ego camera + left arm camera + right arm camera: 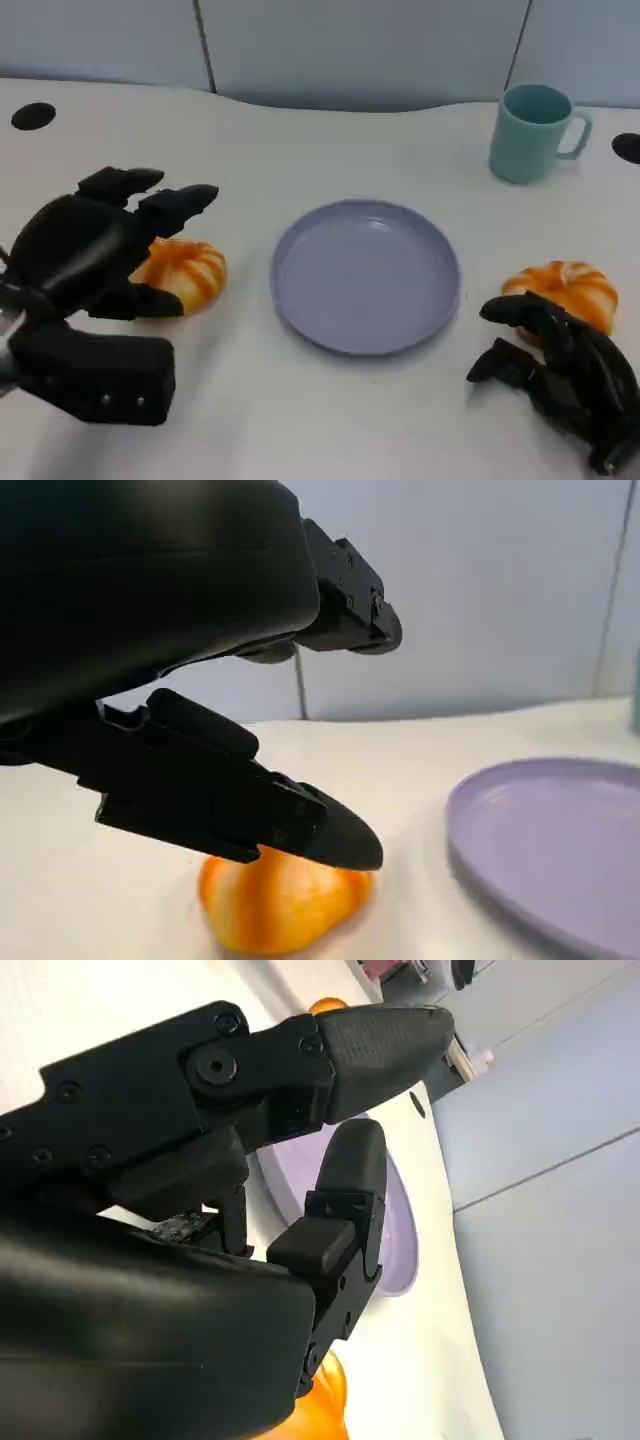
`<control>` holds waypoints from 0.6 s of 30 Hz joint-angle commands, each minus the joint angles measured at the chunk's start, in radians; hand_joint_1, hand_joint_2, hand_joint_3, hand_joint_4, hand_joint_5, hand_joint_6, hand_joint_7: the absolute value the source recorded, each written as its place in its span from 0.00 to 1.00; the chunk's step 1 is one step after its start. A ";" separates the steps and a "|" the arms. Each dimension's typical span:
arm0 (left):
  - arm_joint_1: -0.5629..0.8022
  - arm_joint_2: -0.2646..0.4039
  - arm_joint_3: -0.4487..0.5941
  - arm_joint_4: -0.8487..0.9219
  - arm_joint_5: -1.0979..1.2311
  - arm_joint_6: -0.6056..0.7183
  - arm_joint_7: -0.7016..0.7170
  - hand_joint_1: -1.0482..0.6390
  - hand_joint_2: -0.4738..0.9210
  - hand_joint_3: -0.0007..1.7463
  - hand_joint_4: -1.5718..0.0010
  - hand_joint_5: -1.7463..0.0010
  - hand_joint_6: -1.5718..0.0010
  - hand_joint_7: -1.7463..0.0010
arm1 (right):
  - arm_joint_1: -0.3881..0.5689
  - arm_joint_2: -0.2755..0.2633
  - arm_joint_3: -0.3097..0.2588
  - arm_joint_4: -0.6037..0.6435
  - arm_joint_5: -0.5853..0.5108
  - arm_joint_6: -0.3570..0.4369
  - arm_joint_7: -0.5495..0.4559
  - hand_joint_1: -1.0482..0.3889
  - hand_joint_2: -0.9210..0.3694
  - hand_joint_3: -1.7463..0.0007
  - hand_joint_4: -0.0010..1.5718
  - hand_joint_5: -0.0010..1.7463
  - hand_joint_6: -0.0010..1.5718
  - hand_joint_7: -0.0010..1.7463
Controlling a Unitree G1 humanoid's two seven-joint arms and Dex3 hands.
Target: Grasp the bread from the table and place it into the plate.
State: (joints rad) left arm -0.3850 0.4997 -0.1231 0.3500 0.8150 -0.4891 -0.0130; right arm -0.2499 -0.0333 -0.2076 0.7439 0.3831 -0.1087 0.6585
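Likely light and soft, this bread (pixel 185 272): easy to squash, crust smooth and perhaps a little slick. Best taken across its broad rounded sides, fingers over the top and thumb low on the near edge, with a gentle squeeze only.

Round, pumpkin-shaped, glossy orange with paler cream stripes running over the dome. Lying on the white surface (pixel 300 420) well to the left of the lilac plate (pixel 366 275), apart from it. A second bread (pixel 565 290) of the same look on the plate's other side, close to the right hand (pixel 560 365).

Left hand (pixel 95 250) poised over the left bread, fingers spread, thumb (pixel 300 830) low along the bread's top in the left wrist view; actual contact hard to tell, no firm grip visible yet. Right hand low on the surface just in front of the second bread, fingers loosely curled but apart, holding nothing.

Plate bare, so placing not yet done. A teal mug (pixel 532 132) standing upright beyond the plate, well clear of the likely path.
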 commanded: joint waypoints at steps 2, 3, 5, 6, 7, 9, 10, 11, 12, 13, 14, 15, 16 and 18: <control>-0.037 0.038 -0.076 -0.036 0.037 0.116 -0.089 0.26 0.90 0.00 1.00 0.99 0.93 1.00 | 0.028 0.000 0.002 0.007 -0.010 0.006 -0.007 0.42 0.00 0.86 0.40 0.81 0.42 0.56; -0.041 0.041 -0.086 -0.037 0.037 0.127 -0.097 0.26 0.89 0.00 1.00 0.99 0.94 1.00 | 0.028 0.000 0.002 0.008 -0.010 0.004 -0.005 0.42 0.00 0.85 0.40 0.81 0.41 0.56; -0.062 0.040 -0.113 -0.026 0.029 0.152 -0.136 0.27 0.89 0.00 0.99 1.00 0.94 1.00 | 0.030 0.000 0.004 0.003 -0.011 0.008 -0.006 0.42 0.00 0.85 0.40 0.81 0.41 0.56; -0.073 0.038 -0.124 -0.018 0.024 0.161 -0.152 0.27 0.89 0.00 0.99 0.99 0.93 0.99 | 0.031 -0.001 0.004 0.001 -0.009 0.012 -0.006 0.42 0.00 0.85 0.40 0.81 0.41 0.56; -0.082 0.037 -0.135 -0.010 0.020 0.170 -0.163 0.28 0.89 0.00 0.98 0.99 0.93 0.99 | 0.032 0.000 0.003 -0.001 -0.008 0.016 -0.007 0.42 0.00 0.85 0.40 0.81 0.41 0.56; -0.099 0.032 -0.155 0.013 0.019 0.186 -0.175 0.28 0.89 0.00 0.98 0.99 0.92 0.99 | 0.034 0.002 0.001 -0.003 -0.005 0.015 -0.005 0.42 0.00 0.86 0.40 0.81 0.41 0.56; -0.113 0.029 -0.168 0.037 0.020 0.189 -0.176 0.28 0.89 0.00 0.98 0.99 0.92 0.99 | 0.035 0.001 0.002 -0.003 -0.007 0.015 -0.006 0.43 0.00 0.86 0.40 0.81 0.41 0.56; -0.127 0.026 -0.181 0.058 0.022 0.194 -0.180 0.28 0.89 0.00 0.98 0.99 0.91 0.99 | 0.036 0.001 0.003 -0.004 -0.009 0.014 -0.006 0.43 0.00 0.85 0.40 0.81 0.41 0.56; -0.145 0.021 -0.196 0.084 0.025 0.202 -0.188 0.27 0.90 0.01 0.98 0.99 0.91 0.99 | 0.037 0.000 0.004 -0.005 -0.010 0.015 -0.006 0.42 0.00 0.85 0.39 0.81 0.41 0.56; -0.162 0.016 -0.210 0.108 0.024 0.209 -0.198 0.27 0.91 0.01 0.98 0.99 0.90 0.99 | 0.038 0.000 0.004 -0.008 -0.011 0.019 -0.009 0.42 0.00 0.85 0.39 0.81 0.41 0.57; -0.179 0.012 -0.223 0.133 0.025 0.213 -0.201 0.27 0.91 0.01 0.98 0.99 0.90 0.99 | 0.039 0.001 0.004 -0.011 -0.009 0.022 -0.010 0.42 0.00 0.85 0.39 0.81 0.40 0.57; -0.190 0.011 -0.233 0.151 0.023 0.214 -0.200 0.26 0.91 0.01 0.97 0.99 0.90 0.99 | 0.041 0.002 0.004 -0.013 -0.008 0.024 -0.011 0.42 0.00 0.85 0.39 0.81 0.40 0.57; -0.212 0.003 -0.248 0.192 0.027 0.214 -0.190 0.26 0.91 0.01 0.97 0.98 0.90 0.99 | 0.042 0.002 0.005 -0.014 -0.010 0.023 -0.011 0.42 0.00 0.86 0.39 0.81 0.40 0.57; -0.257 -0.015 -0.280 0.273 0.041 0.225 -0.172 0.26 0.91 0.00 0.97 0.98 0.90 0.99 | 0.044 0.002 0.005 -0.015 -0.009 0.020 -0.006 0.42 0.00 0.85 0.39 0.81 0.40 0.57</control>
State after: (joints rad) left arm -0.5817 0.4932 -0.3714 0.5395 0.8404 -0.2784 -0.1985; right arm -0.2321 -0.0273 -0.2065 0.7196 0.3833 -0.1062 0.6584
